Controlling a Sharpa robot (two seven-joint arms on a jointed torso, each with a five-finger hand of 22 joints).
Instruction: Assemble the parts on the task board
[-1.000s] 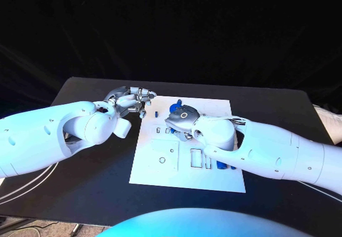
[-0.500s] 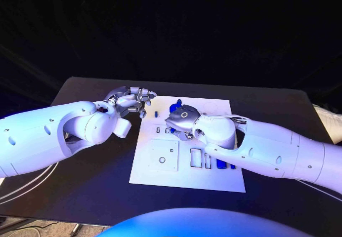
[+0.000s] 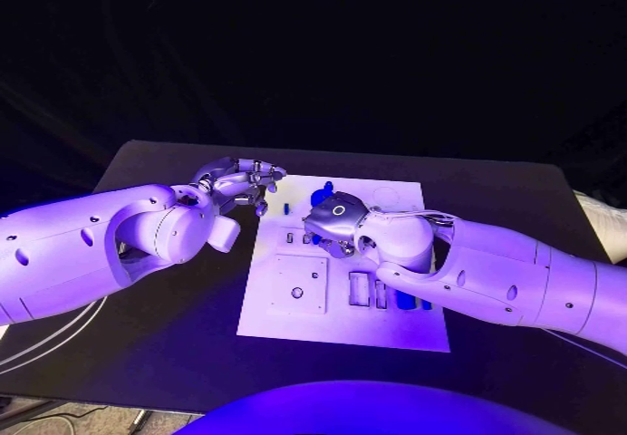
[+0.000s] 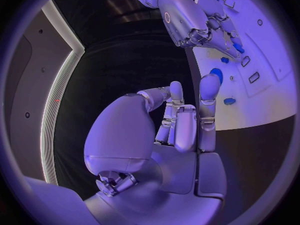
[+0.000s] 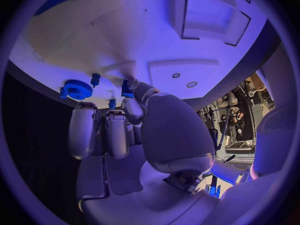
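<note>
Just a black table (image 3: 157,299) with the white task board (image 3: 327,317) lying flat in the middle.

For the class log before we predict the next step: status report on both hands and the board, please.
Left hand curled, holding nothing, beside task board. Right hand over board, fingers pinching small blue part. Blue gear lies nearby; nothing blocking.

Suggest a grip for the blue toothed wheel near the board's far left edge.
Probably by the rim. The blue toothed wheel lies flat on the task board, so only its toothed edge offers faces to pinch. Come from above with fingertips on opposite sides. The left hand hovers at that edge of the board, and the right hand is over the board beside it.
</note>
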